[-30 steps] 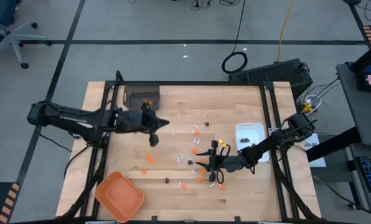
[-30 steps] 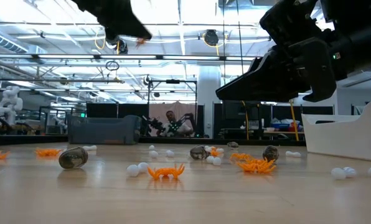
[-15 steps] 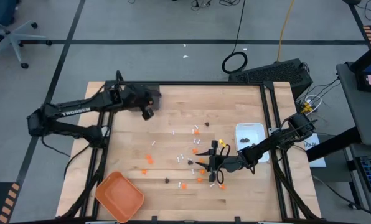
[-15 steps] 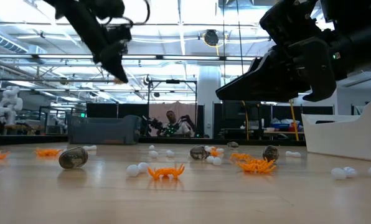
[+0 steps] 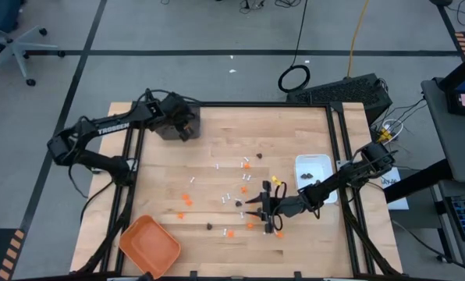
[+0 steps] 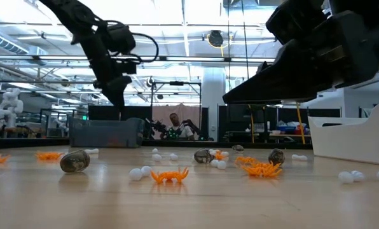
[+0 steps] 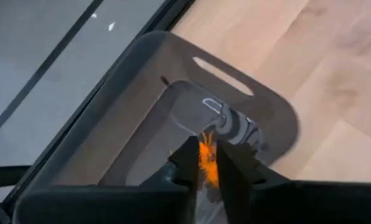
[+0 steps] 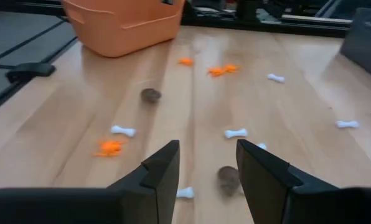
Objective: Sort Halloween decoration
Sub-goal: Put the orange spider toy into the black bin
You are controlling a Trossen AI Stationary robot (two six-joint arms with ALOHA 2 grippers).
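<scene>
Nearest us, at 5 o'clock on the table, the right gripper (image 8: 207, 147) hangs spread above a dark bit (image 8: 228, 178); closing off-centre could nudge it away. Around it we count two dark bits, at least four loose orange bits (image 8: 109, 147) and, as far as we can tell, six white sticks (image 8: 235, 132). One orange tray (image 5: 149, 246) sits at 7 o'clock and one white dish (image 5: 303, 173) at 3. Farthest, at 11 o'clock, the left gripper (image 7: 207, 149) pinches one orange bit (image 7: 207, 164) over the dark bin (image 7: 260, 106); it could cling to a finger.
</scene>
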